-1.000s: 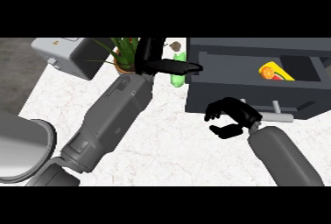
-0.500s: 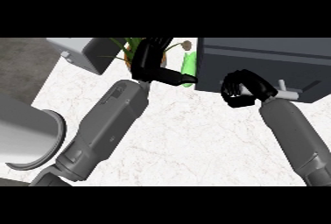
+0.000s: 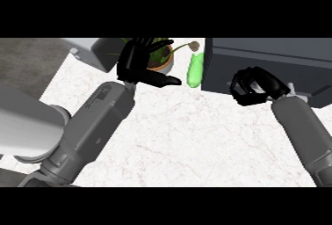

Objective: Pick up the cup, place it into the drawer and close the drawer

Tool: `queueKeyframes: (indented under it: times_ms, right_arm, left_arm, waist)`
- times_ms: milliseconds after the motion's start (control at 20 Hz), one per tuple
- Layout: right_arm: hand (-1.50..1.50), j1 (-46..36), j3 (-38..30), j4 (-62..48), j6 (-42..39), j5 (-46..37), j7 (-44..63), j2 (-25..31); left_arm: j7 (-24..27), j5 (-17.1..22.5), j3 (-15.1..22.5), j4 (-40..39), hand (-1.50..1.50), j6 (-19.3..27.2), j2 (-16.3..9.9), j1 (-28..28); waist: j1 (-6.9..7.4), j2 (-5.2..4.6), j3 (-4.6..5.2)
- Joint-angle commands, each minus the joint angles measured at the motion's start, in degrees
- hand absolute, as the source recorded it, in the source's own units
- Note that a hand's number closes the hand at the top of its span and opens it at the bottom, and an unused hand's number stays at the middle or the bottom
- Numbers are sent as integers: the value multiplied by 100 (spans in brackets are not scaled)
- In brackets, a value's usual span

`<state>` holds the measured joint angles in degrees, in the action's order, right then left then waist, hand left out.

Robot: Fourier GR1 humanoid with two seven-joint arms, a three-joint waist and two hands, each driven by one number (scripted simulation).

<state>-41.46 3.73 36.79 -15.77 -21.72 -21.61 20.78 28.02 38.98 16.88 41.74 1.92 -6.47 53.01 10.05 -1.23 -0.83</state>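
Two grey forearms rise from the near edge over the white marbled bench [image 3: 188, 140]. On the right, the right robot hand [image 3: 256, 85] is clenched with nothing visible in its grasp and is pressed against the front of the dark grey drawer cabinet [image 3: 272, 57]. A second ago the drawer stood open, showing a yellow and red object inside; half a second ago its front was already flush, and it now reads as a closed, unbroken dark face. On the left, the left robot hand [image 3: 139, 66] is released, fingers spread upward and thumb pointing toward the slim light green object [image 3: 194, 70], which stands on the bench just beside the cabinet's left edge, apart from both hands. Behind the left hand sits a potted plant in a terracotta pot [image 3: 162, 59], with a pale grey box [image 3: 97, 52] at the far left. Judged against the task, the drawer appears shut with the yellow and red cup inside it, so the placing step looks done.
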Motion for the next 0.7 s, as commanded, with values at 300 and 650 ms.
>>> queueKeyframes:
  times_ms: [300,650]
  right_arm:
    - [150,-914,-638,-121,118,261,424,701]
    - [150,-840,-741,146,-175,486,495,836]
  left_arm:
    - [-63,59,-87,117,-150,-207,-434,-422]
    - [23,76,-71,313,-150,-363,-454,-536]
  waist:
    - [398,-162,64]
    - [423,-156,69]
